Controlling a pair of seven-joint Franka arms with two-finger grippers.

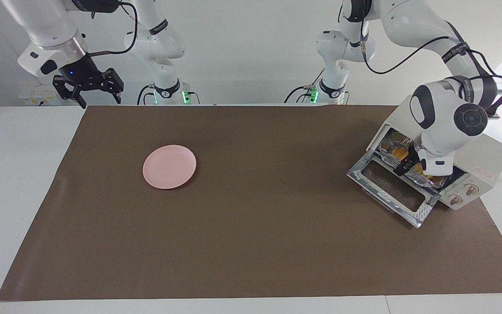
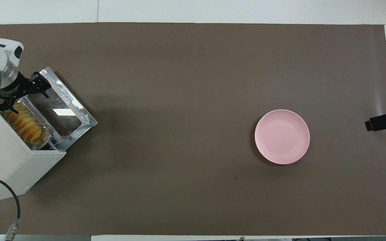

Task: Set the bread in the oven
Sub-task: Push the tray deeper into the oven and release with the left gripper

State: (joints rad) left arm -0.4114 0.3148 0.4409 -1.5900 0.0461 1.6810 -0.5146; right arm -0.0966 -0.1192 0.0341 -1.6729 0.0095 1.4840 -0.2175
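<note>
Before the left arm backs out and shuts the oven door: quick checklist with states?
1. Bread inside the oven, on the foil tray: ok.
2. Left tool open, off the bread: ok.
3. Left tool out of the oven mouth: not ok, it hangs at the opening.
4. Oven door dropped flat, nothing lying on it: ok.
5. Tray fully seated on the rack: cannot tell.
6. Right tool open, waiting at the right arm's end; pink plate well out of the way: ok.
</note>
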